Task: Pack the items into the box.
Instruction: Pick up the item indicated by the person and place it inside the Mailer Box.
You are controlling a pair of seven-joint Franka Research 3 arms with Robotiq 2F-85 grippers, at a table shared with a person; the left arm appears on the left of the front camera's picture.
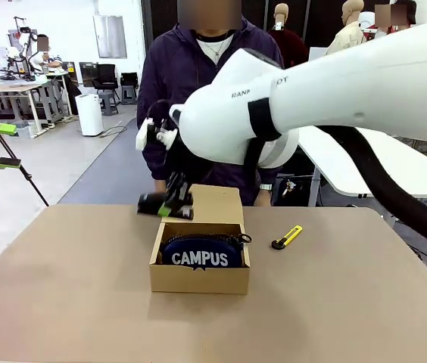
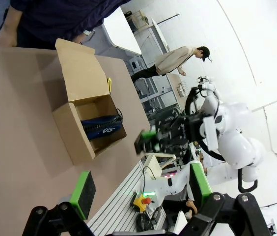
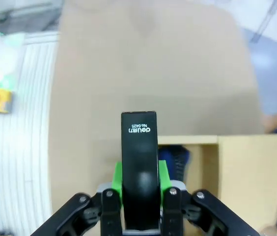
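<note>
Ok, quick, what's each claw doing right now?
Left claw: open, holding nothing.
Right claw: closed on the black stapler.

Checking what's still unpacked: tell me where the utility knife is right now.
In the front view, the utility knife lies flat on the table on the robot's right side, a little to the right of the open box and not touching it.
</note>
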